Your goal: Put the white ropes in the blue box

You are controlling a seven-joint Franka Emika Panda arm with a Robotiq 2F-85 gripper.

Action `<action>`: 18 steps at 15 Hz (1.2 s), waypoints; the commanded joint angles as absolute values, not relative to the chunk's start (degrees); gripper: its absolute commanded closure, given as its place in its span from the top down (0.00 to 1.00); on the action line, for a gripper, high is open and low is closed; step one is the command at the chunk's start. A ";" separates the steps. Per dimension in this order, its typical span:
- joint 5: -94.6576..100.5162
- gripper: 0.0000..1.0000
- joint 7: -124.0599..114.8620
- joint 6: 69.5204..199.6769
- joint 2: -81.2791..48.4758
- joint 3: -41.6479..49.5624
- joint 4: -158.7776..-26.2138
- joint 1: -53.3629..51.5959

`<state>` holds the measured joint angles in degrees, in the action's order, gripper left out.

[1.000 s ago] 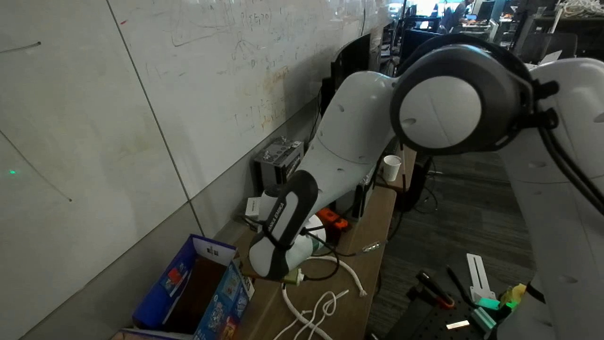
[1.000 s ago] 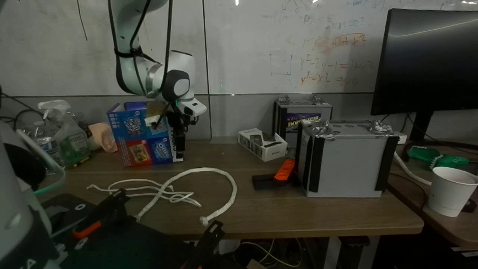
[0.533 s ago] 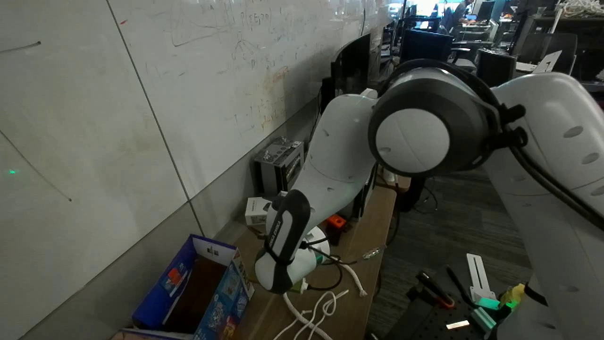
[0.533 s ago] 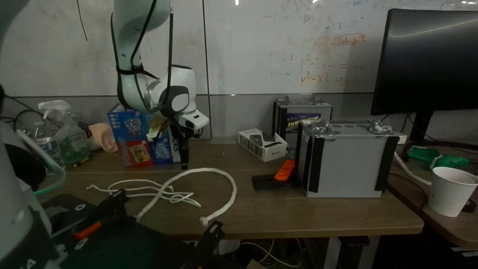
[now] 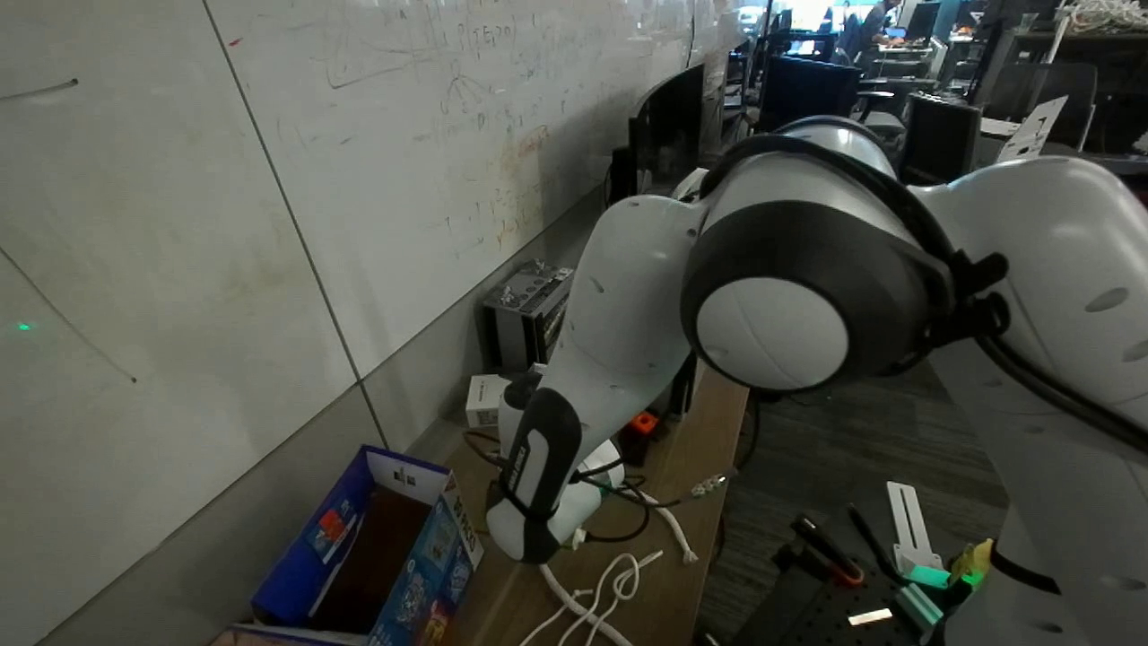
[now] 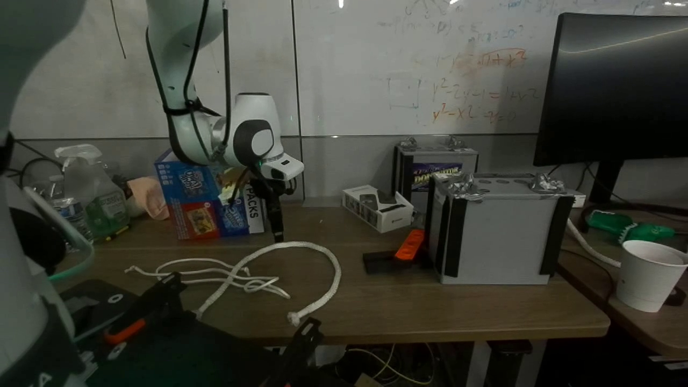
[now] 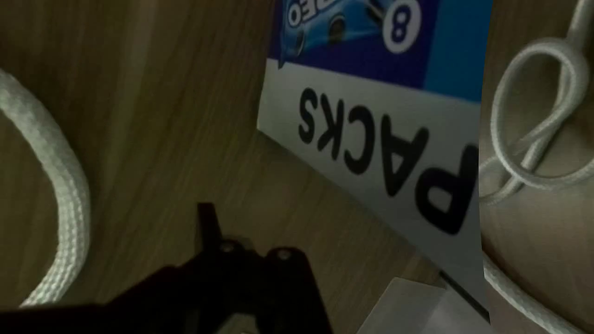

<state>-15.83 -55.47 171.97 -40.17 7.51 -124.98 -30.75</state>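
In both exterior views a large whiteboard [image 6: 349, 75] fills the background, and a thin dark seam [image 6: 296, 64] divides it from the top downwards. At the upper right of an exterior view, the handwriting [image 6: 502, 55] on it is orange and pale blue. Below the board runs a grey panel [image 6: 344, 166]. In front stands a brown wooden desk [image 6: 457, 317], whose grain [image 7: 153, 139] looks dim in the wrist view. In an exterior view the floor [image 5: 834, 467] at the right is dark grey. In its upper right are dark chairs [image 5: 812, 90] and, above them, a bright bluish light [image 5: 812, 13]; its source I cannot tell.
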 commanded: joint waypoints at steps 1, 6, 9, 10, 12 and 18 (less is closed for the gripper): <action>-12.68 1.00 -58.24 168.53 -42.24 11.63 -121.82 -33.73; -10.98 1.00 -58.22 165.98 -43.83 10.28 -120.01 -31.16; -11.11 1.00 -58.07 165.95 -44.72 9.47 -119.41 -30.06; -11.15 1.00 -58.01 166.05 -44.92 9.29 -119.35 -29.78; -11.27 1.00 -57.91 166.23 -45.34 8.89 -119.16 -29.20; -11.61 1.00 -57.52 166.30 -45.97 7.74 -118.87 -27.53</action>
<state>-12.22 -57.00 166.82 -45.38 8.74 -120.36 -28.88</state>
